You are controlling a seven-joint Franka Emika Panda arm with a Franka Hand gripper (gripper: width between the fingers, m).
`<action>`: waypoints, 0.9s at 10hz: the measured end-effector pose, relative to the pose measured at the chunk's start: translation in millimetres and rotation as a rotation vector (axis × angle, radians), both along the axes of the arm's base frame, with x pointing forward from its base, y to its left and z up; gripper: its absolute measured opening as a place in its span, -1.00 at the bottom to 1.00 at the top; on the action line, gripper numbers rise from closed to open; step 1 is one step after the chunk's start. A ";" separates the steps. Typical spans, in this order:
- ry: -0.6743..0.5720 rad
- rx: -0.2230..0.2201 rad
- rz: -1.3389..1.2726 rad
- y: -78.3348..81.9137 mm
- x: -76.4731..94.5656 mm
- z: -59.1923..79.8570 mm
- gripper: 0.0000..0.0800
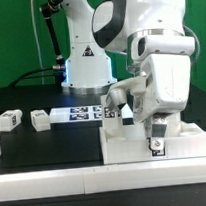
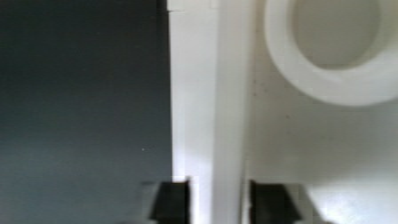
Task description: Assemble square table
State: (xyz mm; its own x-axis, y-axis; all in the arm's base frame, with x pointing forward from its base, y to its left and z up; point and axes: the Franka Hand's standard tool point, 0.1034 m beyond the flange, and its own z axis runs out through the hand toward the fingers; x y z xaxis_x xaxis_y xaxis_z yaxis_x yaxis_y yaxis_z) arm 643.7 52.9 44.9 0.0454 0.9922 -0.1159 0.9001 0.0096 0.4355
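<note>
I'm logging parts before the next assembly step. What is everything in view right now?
square panel: one, white, on the table at the exterior view's front right
round ring: one, white, on the panel's face, seen in the wrist view
block legs: two plainly seen, white with black-and-white tags, on the table at the exterior view's left, apart from each other
marker board: one, white with black tags, flat in front of the robot's base
edging bar: one clearly seen, white, along the near edge
table: one, black
arm: one, white, bent down over the panel
pincer: one, dark fingers, shut on what looks like the panel's raised rim
</note>
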 end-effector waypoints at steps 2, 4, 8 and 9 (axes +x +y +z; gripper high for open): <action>0.000 0.000 0.000 -0.3 -0.1 -0.1 0.05; 0.000 0.000 -0.001 -0.8 -0.1 -0.2 0.46; 0.000 0.000 -0.002 -1.2 -0.1 -0.2 0.62; 0.000 0.000 -0.002 -1.3 -0.1 -0.2 0.62</action>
